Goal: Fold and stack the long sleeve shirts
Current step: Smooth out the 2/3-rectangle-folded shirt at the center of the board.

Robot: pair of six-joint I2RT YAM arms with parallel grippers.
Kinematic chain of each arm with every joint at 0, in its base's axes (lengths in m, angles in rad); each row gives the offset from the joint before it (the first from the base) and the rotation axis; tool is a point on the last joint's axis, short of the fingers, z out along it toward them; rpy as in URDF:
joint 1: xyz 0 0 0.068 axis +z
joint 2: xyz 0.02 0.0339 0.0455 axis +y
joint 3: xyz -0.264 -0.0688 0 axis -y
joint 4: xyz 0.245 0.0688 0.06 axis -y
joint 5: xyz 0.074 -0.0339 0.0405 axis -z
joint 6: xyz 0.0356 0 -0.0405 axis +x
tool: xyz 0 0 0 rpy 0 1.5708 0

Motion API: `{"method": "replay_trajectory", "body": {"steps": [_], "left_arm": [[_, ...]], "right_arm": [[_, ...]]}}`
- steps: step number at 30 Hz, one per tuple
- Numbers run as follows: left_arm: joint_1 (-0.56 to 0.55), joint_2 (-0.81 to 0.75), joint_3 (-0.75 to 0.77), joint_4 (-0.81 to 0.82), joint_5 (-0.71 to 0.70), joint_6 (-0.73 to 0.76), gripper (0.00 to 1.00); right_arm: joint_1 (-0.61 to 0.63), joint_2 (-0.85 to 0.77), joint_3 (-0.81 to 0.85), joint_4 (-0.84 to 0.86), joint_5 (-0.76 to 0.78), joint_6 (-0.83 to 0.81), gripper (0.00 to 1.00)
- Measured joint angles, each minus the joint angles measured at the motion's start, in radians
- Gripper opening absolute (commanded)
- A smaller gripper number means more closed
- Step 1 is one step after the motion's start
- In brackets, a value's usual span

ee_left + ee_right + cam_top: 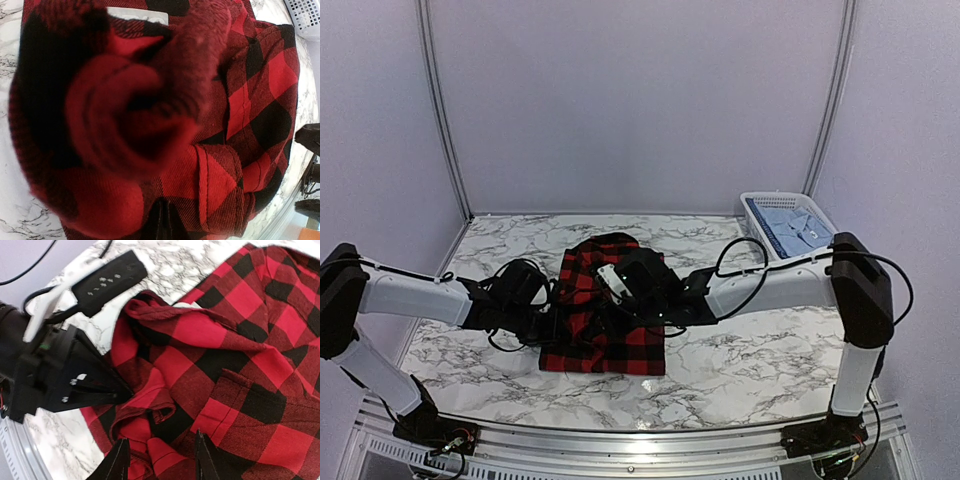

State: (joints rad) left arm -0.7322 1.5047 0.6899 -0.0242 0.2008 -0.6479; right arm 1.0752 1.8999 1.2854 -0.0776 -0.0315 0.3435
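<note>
Where the red-and-black check shirt (605, 335) lies: in the middle of the marble table (750, 350), partly folded into a rough rectangle. Its near edge lies flat and straight, and its far part is rumpled beneath both arms.
Shirt seen from the left wrist: bunched check cloth sits right against the lens and is blurred. A white neck label (137, 14) shows at the top edge.
Left gripper (122, 390): comes in at the shirt's left edge. From the right wrist view its black fingers narrow to a point, pinched on a raised fold of the check cloth.
Right gripper (162, 460): over the shirt's middle, with its fingers (122, 460) spread apart and rumpled cloth showing between them. Whether the tips touch the cloth cannot be told.
Pale blue shirt (798, 225): folded, collar showing, lying inside the white lattice basket.
White lattice basket (752, 205): at the table's far right corner, well apart from the check shirt.
Arms: both stretch low over the table and meet above the check shirt.
</note>
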Motion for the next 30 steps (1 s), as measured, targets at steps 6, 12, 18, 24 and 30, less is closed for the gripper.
{"method": "replay_trajectory", "body": {"steps": [6,12,18,24,30], "left_arm": [[0.000,0.000,-0.003,0.002,0.000,0.000,0.04],[0.000,0.000,-0.003,0.002,0.000,0.000,0.04],[0.000,0.000,-0.003,0.002,0.000,0.000,0.04],[0.000,0.000,-0.003,0.002,0.000,0.000,0.04],[0.000,0.000,-0.003,0.002,0.000,0.000,0.04]], "right_arm": [[-0.001,0.083,0.054,-0.048,0.016,-0.019,0.33],[0.001,0.139,0.092,-0.066,0.047,-0.042,0.33],[0.002,0.180,0.145,-0.070,0.069,-0.060,0.30],[0.011,0.203,0.175,-0.073,0.076,-0.069,0.21],[0.023,0.210,0.175,-0.073,0.080,-0.080,0.09]]}}
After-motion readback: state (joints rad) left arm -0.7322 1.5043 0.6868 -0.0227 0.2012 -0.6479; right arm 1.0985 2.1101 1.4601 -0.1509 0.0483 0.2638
